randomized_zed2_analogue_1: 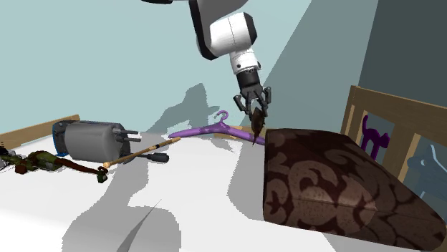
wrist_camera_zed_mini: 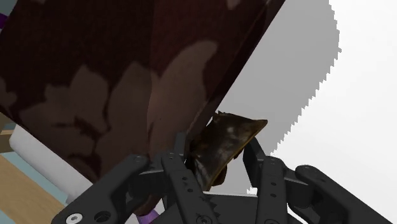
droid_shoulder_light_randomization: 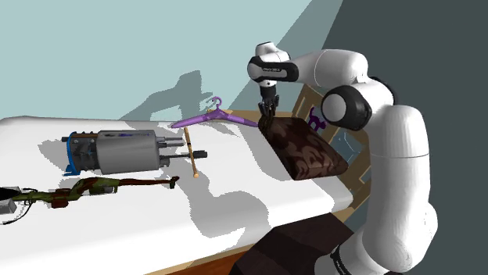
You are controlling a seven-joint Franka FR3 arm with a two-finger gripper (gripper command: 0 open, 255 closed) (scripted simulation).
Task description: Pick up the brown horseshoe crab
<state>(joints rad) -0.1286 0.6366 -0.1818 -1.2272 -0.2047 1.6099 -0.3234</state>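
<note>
Item 1, the gripper (wrist_camera_zed_mini: 216, 149): we record it closed on the brown horseshoe crab (wrist_camera_zed_mini: 226, 140), one black finger on each side of the dark, glossy shell. In the shoulder view the gripper (droid_shoulder_light_randomization: 268, 109) points straight down from the white arm (droid_shoulder_light_randomization: 344, 78).

Item 2, the brown horseshoe crab (randomized_zed2_analogue_1: 256, 129): we place it between the fingers, hanging tail down at the far left corner of the pillow (randomized_zed2_analogue_1: 337, 186), just beside the right end of the hanger (randomized_zed2_analogue_1: 215, 129). We cannot tell whether its lower tip touches the bed (randomized_zed2_analogue_1: 193, 193).

Item 3, the pillow (droid_shoulder_light_randomization: 303, 150): dark brown with a paler leaf pattern, lying on the right side of the white bed (droid_shoulder_light_randomization: 156, 226).

Item 4, the hanger (droid_shoulder_light_randomization: 215, 116): purple, lying flat on the far part of the bed.

Item 5, a grey cylindrical machine (droid_shoulder_light_randomization: 117, 151) with a blue end, lying on its side to the left.

Item 6, a wooden-handled tool (droid_shoulder_light_randomization: 189, 152), beside the machine's right end.

Item 7, a camouflage-patterned long object (droid_shoulder_light_randomization: 86, 187), near and left of the machine.

Item 8, a purple cat figure (randomized_zed2_analogue_1: 369, 136), behind the wooden frame (randomized_zed2_analogue_1: 401, 118) on the right.
</note>
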